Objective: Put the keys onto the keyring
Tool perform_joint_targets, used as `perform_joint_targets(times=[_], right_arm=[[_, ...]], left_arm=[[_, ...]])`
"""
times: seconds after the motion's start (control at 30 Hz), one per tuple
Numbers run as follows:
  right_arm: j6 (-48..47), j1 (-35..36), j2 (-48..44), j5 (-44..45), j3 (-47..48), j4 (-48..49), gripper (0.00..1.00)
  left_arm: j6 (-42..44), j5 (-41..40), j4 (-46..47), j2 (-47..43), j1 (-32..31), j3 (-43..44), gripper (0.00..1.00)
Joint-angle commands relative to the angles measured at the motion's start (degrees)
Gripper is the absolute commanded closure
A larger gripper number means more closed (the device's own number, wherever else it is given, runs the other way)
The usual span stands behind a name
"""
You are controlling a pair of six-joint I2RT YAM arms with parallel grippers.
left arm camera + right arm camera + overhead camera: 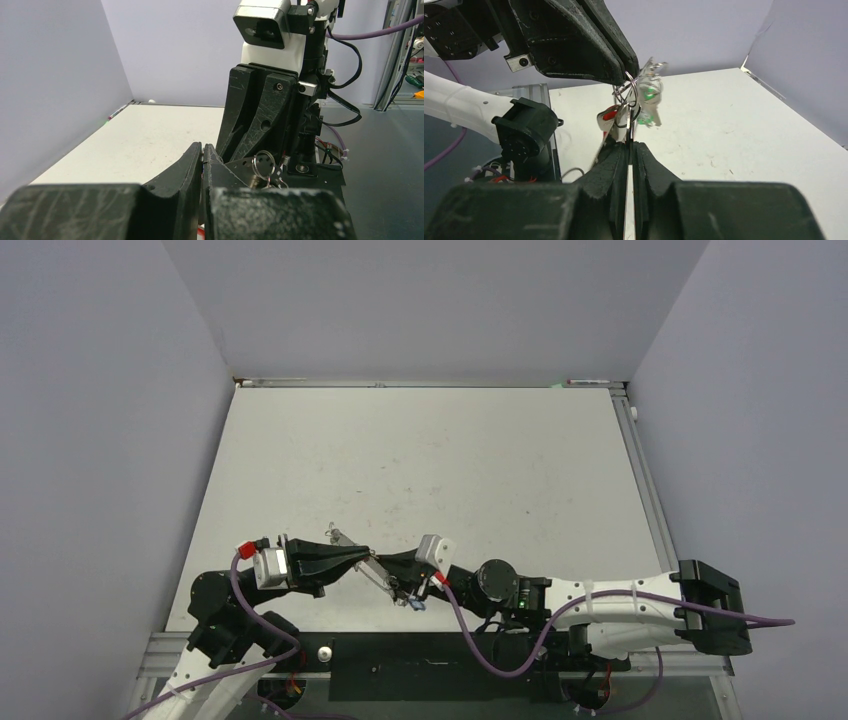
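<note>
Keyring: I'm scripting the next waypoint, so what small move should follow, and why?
Probably hold the left claw still and ease the right claw a little: both pinch the keyring, and the keys bunch at the left claw's tip.

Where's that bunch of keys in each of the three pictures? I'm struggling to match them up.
Top external: the bunch of keys sits low, left of centre, between the left gripper and the right gripper.
Left wrist: low, right of centre, just beyond the camera's own fingers and mostly hidden.
Right wrist: upper centre, with green tags showing.
Shared landmark: the left gripper's black tip, right beside the bunch.
</note>
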Motion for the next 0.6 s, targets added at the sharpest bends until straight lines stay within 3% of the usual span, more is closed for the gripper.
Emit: perform_joint_targets(times=[0.0, 0.13, 0.57], right_arm=[[-1.34, 0.8, -1.81, 0.38, 5.08, -3.37, 0.95], [-2.2, 1.16, -2.29, 0.46, 7.78, -9.93, 0.95], [-5.01, 1.95, -5.25, 5.82, 10.67, -18.14, 0.95]], left_arm=[[0.05, -1.18, 2.66, 0.0, -0.19, 0.58, 1.0], [0.23, -1.12, 2.43, 0.22, -0.18, 0.62, 1.0], [0.32, -1.58, 1.92, 0.31, -0.18, 0.71, 1.0]])
